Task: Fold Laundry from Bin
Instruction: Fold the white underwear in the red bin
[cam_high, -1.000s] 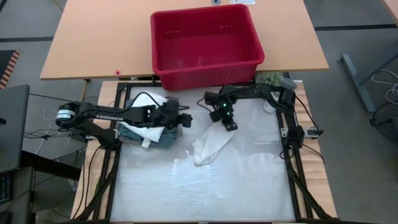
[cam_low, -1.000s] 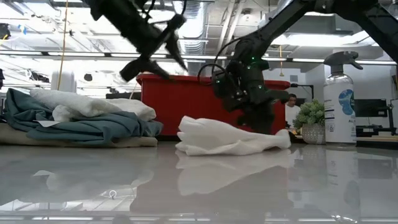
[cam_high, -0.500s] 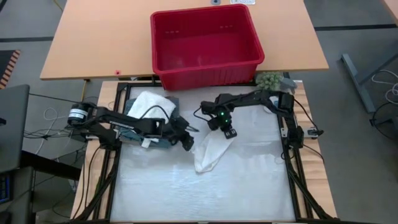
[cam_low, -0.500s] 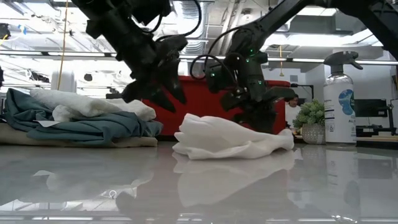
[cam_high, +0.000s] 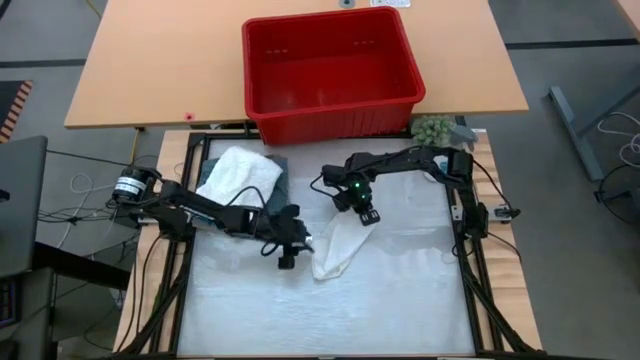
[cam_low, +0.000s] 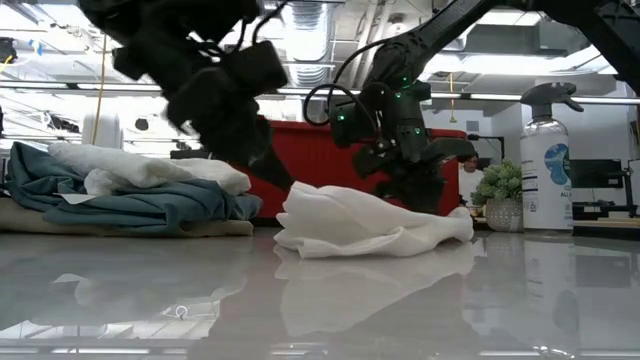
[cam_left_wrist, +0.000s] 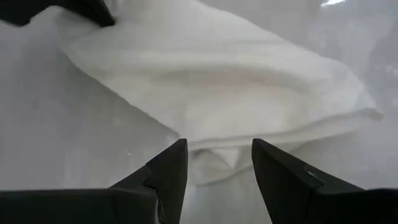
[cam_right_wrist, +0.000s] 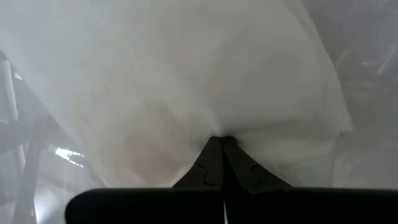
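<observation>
Right gripper (cam_high: 366, 214): I see my fingers pinched fully together on a fold of the white garment (cam_high: 335, 243); in the right wrist view (cam_right_wrist: 221, 146) the cloth puckers right where the two tips meet.
Right gripper position: it sits at the end of the garment nearest the bin, low over the table, with the arm reaching in from the right side of the frame.
Left gripper (cam_high: 291, 250): my fingers stand partly apart with nothing between them; in the left wrist view (cam_left_wrist: 219, 163) the gap frames the edge of the white cloth just ahead, and I cannot tell whether the tips touch it.
Left gripper position: just beside the garment's left edge, about level with the top of the cloth.
White garment: it lies crumpled in a long shape near the middle of the glossy table (cam_high: 400, 290), one end lifted a little at the right gripper, as the low view (cam_low: 370, 225) shows.
Folded pile: at the table's left rear I see a white cloth (cam_high: 238, 172) lying on top of a dark teal-green garment (cam_low: 150, 212); in the low view a thin beige layer (cam_low: 60, 226) shows under them.
Bin (cam_high: 330, 72): the red tub stands on the wooden table (cam_high: 150, 60) behind the work surface, well apart from both grippers.
Beyond the table: a spray bottle (cam_low: 547, 155) and a small green plant (cam_low: 500, 187) stand at the right in the low view.
</observation>
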